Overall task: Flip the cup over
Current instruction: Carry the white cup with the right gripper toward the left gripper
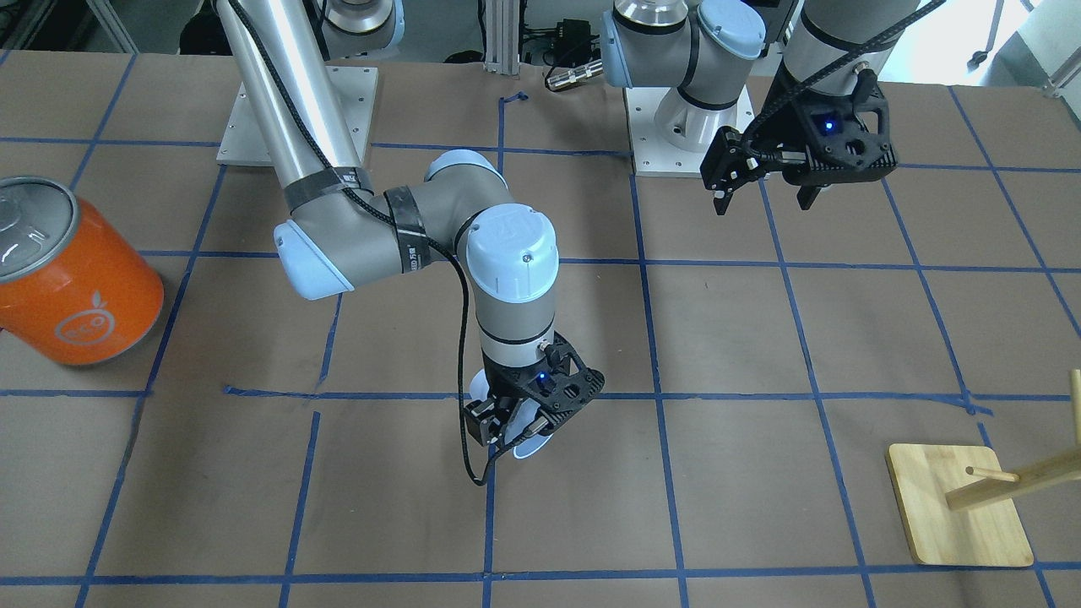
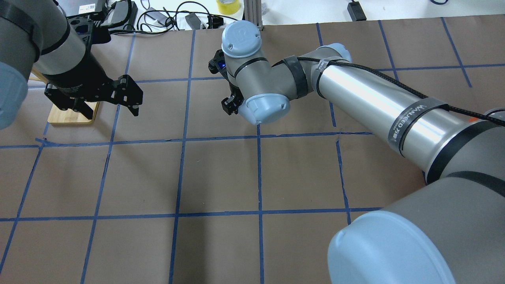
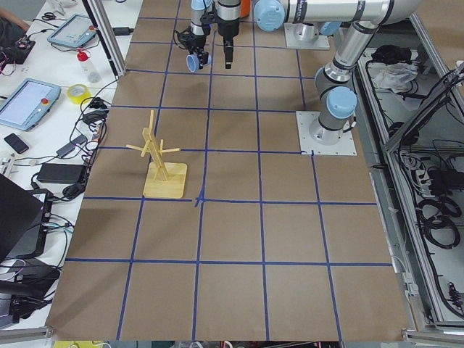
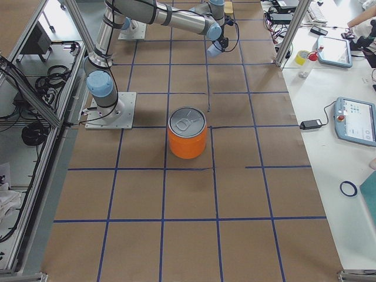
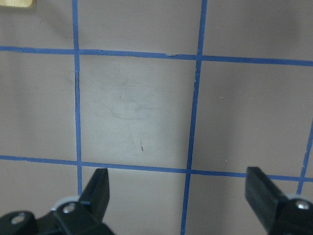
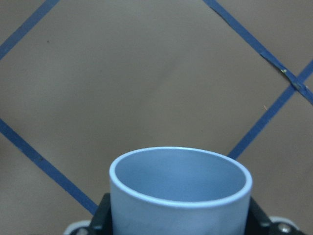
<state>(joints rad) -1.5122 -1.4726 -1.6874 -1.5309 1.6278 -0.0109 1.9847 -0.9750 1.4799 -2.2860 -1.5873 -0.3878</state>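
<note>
The cup (image 6: 180, 191) is a small pale bluish-white tumbler. My right gripper (image 6: 180, 218) is shut on its body, with black fingers (image 6: 102, 215) on both sides. Its open mouth shows in the right wrist view. In the front view the right gripper (image 1: 517, 429) holds the cup (image 1: 534, 445) low over a blue tape line near the table's middle. The cup also shows in the left side view (image 3: 192, 63). In the overhead view the wrist hides it. My left gripper (image 1: 764, 198) is open and empty, above the table, also seen in its wrist view (image 5: 178, 188).
A large orange can (image 1: 76, 279) with a silver top stands on my right side of the table, also in the right side view (image 4: 188, 134). A wooden peg stand (image 1: 958, 507) stands near my left gripper (image 2: 112, 108). Blue tape lines grid the table.
</note>
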